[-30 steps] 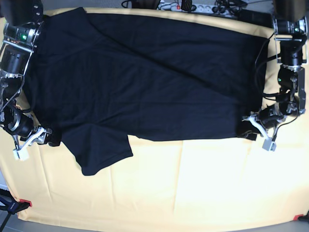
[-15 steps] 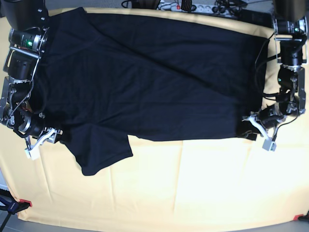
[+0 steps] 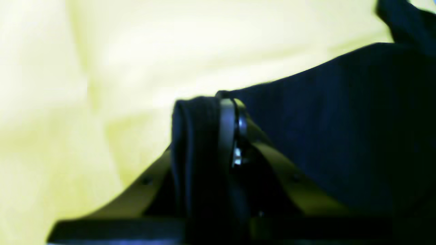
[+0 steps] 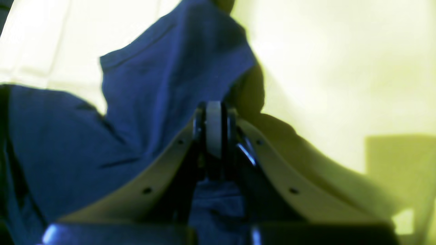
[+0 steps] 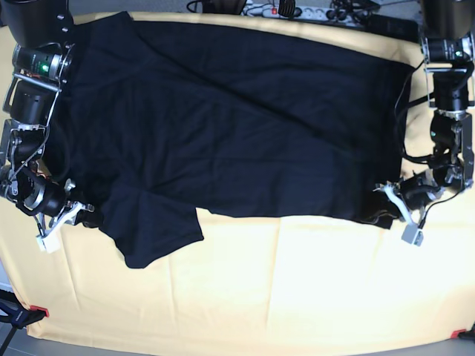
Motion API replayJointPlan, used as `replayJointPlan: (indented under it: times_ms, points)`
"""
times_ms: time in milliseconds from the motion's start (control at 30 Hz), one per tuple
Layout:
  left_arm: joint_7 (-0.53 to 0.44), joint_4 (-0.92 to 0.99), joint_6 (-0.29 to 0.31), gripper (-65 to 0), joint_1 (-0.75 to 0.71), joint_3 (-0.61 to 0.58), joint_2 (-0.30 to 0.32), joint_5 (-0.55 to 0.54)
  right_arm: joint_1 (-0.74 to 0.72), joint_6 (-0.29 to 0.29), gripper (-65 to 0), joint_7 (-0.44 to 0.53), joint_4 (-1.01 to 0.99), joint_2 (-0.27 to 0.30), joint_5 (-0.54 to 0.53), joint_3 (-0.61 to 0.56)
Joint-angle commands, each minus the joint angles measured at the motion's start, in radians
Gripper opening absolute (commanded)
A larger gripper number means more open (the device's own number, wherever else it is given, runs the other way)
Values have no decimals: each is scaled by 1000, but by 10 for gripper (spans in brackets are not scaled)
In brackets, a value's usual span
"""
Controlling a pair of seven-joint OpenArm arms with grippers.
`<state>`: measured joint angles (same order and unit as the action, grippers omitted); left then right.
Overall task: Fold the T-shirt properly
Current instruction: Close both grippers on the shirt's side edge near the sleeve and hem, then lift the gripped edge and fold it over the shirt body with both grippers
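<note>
The dark navy T-shirt (image 5: 237, 119) lies spread across the pale yellow cloth (image 5: 297, 289), with one short sleeve (image 5: 156, 233) pointing toward the front left. At the shirt's left edge, beside that sleeve, my right gripper (image 5: 83, 215) is shut on the fabric. In the right wrist view its fingertips (image 4: 214, 126) are pressed together against blue cloth (image 4: 153, 102). My left gripper (image 5: 384, 209) is at the shirt's front right corner. The left wrist view shows it shut on a bunched fold of the T-shirt (image 3: 196, 136).
The yellow cloth covers the whole table, and its front strip (image 5: 312, 297) is bare. A power strip and cables (image 5: 297, 10) lie past the far edge. Red clips (image 5: 37, 310) hold the cloth's front corners. Both arms stand along the table's sides.
My right gripper moved right to the shirt's edge by the sleeve and went from open to shut on it. The left gripper, still shut on its corner, shifted slightly toward the front.
</note>
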<state>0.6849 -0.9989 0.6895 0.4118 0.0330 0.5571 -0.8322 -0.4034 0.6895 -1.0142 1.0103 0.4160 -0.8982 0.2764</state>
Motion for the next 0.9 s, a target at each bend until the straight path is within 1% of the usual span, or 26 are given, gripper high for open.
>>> replayJointPlan:
  times_ms: [0, 67, 133, 167, 333, 600, 667, 767, 867]
  points:
    - [-16, -16, 9, -650, 35, 8, 26, -52, -14, 9, -650, 14, 38, 29, -32, 3]
    - [33, -29, 9, -650, 34, 8, 34, -130, 23, 9, -650, 15, 88, 47, -39, 3]
    - [83, -53, 9, -650, 26, 7, 42, -160, 71, 9, -650, 20, 154, 70, -42, -3]
    - [91, -68, 9, -650, 18, 7, 48, -161, 100, 9, -650, 29, 193, 83, -41, -8]
    - [95, -216, 9, -650, -66, 7, 112, -192, 232, 9, -650, 40, 362, 137, -28, -23]
    - [101, -546, 9, -650, -257, 20, 228, -198, 330, 9, -650, 49, 446, 214, -23, -22]
    - [102, -584, 9, -650, -293, 46, 251, -198, 347, 9, -650, 49, 449, 231, -23, -22]
    - [102, -590, 9, -650, -322, 89, 288, -198, 364, 9, -650, 48, 449, 252, -31, -22]
    - [103, -587, 9, -650, -340, 119, 317, -210, 372, 9, -650, 42, 449, 261, -50, -22]
